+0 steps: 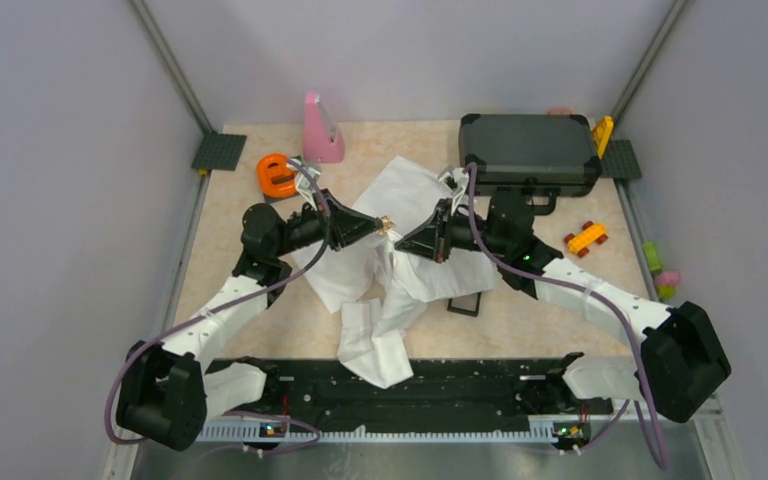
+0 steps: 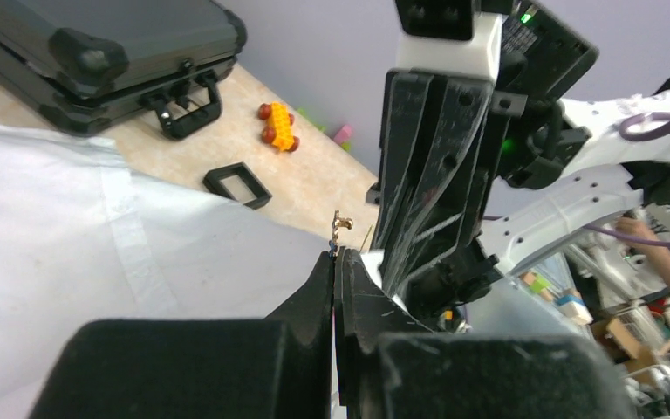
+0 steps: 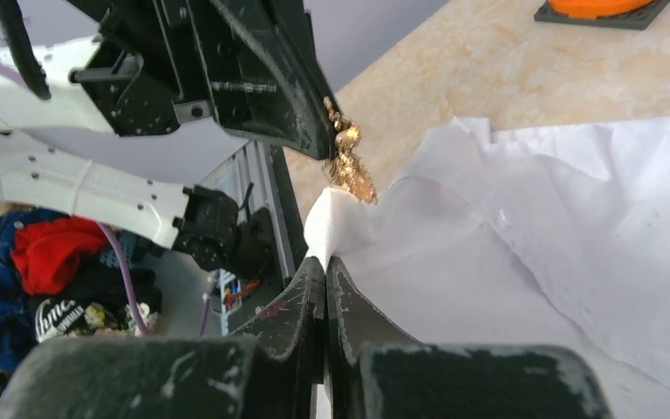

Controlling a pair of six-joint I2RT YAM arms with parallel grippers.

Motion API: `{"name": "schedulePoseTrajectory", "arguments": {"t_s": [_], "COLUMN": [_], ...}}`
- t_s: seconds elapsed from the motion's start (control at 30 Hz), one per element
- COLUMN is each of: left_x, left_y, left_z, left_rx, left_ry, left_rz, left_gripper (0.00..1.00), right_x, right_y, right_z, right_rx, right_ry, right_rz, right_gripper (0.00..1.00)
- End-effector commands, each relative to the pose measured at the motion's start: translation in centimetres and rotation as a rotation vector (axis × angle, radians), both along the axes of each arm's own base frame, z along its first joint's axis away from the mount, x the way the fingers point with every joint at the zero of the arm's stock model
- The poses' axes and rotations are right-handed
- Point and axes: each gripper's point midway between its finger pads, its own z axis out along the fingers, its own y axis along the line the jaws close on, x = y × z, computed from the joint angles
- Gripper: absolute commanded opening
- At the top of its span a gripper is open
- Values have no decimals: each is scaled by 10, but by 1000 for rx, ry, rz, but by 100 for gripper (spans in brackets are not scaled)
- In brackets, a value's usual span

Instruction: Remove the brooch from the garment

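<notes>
The white garment lies crumpled mid-table. The tiny gold brooch sits between the two gripper tips, above the cloth. My left gripper is shut on the brooch, which sticks out past its tips. My right gripper is shut on a raised fold of the garment, its tips just below the brooch. The brooch's lower end meets the peak of the fold; I cannot tell whether its pin is in the fabric.
A black case lies at the back right, with an orange-yellow toy car near it. A small black square tray lies beside the garment. A pink object and an orange object stand at the back left.
</notes>
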Motion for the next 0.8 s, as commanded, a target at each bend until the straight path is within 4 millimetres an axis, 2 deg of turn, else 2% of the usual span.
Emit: {"name": "schedulePoseTrajectory", "arguments": {"t_s": [0.0, 0.1, 0.23, 0.33, 0.47, 0.57, 0.63, 0.67, 0.7, 0.73, 0.77], "left_x": [7, 8, 9, 17, 20, 15, 13, 12, 11, 11, 11], "left_y": [7, 9, 11, 16, 23, 21, 18, 18, 17, 17, 16], "left_z": [5, -1, -1, 1, 11, 19, 23, 24, 26, 27, 28], "left_rx": [87, 118, 125, 130, 84, 48, 22, 9, -5, -18, -29], "left_ry": [-97, -89, -86, -56, -19, -4, 16, 28, 42, 56, 65], "left_rz": [71, 85, 101, 158, 184, 153, 128, 120, 113, 107, 100], "left_gripper": [0, 0, 0, 0, 0, 0, 0, 0, 0, 0, 0], "right_x": [26, 39, 47, 44, 50, 64, 77, 82, 88, 93, 93], "right_y": [-7, -13, -13, -16, -21, -14, -5, -1, 2, 3, 3], "right_z": [57, 67, 60, 46, 9, -4, -3, -1, 4, 8, 12], "right_rx": [115, 144, 119, 101, 15, -17, -36, -43, -46, -51, -53], "right_ry": [-36, -20, 4, 6, 36, 28, 23, 20, 13, 7, -7], "right_rz": [-81, -115, -133, -136, -189, -218, -219, -216, -220, -228, -227], "right_gripper": [0, 0, 0, 0, 0, 0, 0, 3, 19, 46, 57]}}
